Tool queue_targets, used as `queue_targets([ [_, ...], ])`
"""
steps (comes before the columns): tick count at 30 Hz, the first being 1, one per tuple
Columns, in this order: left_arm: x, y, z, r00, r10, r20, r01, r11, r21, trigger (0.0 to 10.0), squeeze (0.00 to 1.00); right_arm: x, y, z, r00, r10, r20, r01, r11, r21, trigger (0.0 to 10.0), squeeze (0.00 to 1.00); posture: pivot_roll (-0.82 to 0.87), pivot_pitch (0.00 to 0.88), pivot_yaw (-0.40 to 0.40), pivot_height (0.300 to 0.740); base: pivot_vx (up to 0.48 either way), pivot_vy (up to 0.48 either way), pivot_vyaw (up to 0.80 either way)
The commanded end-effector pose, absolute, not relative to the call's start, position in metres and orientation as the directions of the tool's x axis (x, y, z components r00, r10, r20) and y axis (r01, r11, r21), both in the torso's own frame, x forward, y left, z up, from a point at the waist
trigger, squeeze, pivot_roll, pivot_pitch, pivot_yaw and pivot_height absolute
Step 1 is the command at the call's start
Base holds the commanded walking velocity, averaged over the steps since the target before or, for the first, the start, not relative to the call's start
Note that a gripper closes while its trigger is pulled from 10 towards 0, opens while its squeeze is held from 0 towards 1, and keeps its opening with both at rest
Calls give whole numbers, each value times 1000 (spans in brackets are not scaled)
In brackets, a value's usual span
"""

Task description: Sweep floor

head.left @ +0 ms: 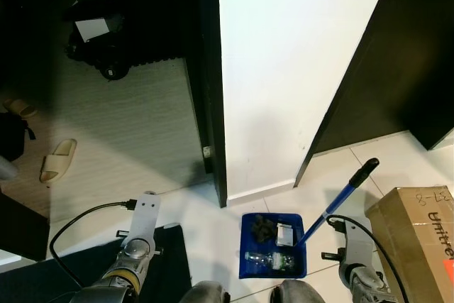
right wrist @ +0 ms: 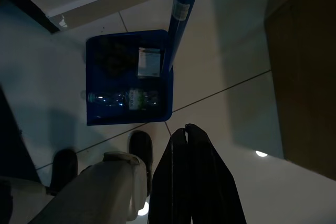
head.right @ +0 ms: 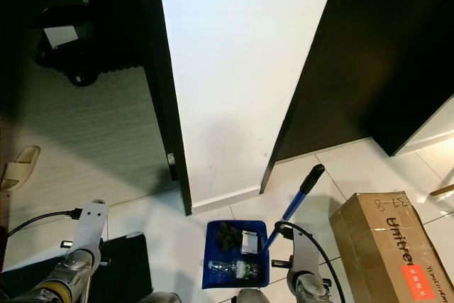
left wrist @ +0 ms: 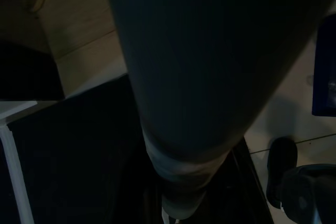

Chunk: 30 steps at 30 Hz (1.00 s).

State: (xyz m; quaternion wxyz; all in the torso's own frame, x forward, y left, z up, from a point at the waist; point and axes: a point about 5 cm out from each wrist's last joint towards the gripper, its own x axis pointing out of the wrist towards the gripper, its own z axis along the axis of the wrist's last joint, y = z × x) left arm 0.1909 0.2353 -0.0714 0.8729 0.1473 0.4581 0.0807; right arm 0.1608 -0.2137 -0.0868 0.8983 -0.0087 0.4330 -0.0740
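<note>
A blue dustpan [head.left: 273, 245] lies flat on the tiled floor [head.left: 206, 211] just near of the white wall [head.left: 284, 69]. It holds a clear bottle [head.left: 269, 260], dark clumps [head.left: 264, 227] and a small white packet [head.left: 285, 234]. Its blue handle [head.left: 339, 201] rises from the pan's right side, slanting far-right to a black grip. The right gripper [right wrist: 185, 136] hangs above the floor with fingers pressed together, empty. Whether the left gripper's fingers are parted cannot be told. A cardboard box [head.left: 418, 232] stands right.

White wall pillar [head.left: 284, 69] at 12 o'clock, dark door panels either side. White tile floor [head.left: 213, 225] below; grey wood-look floor at 10 o'clock.
</note>
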Motion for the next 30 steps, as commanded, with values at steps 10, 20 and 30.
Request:
queue_targets([
  [10,187,235,-74,544,293,-787,-20,941,337,10000,0,166,-218,-84,616,-135,-776,87,991,-102,10000,0,72,0,-58,740,0,0,0],
  [20,186,236,-74,541,292,-789,-15,941,338,10000,0,166,-217,-84,615,-134,-777,90,991,-100,10000,0,69,0,-43,740,0,0,0],
  [30,185,239,-74,547,287,-786,12,937,350,10000,0,158,-214,-88,599,-137,-789,111,990,-88,10000,0,70,0,-16,740,0,0,0],
])
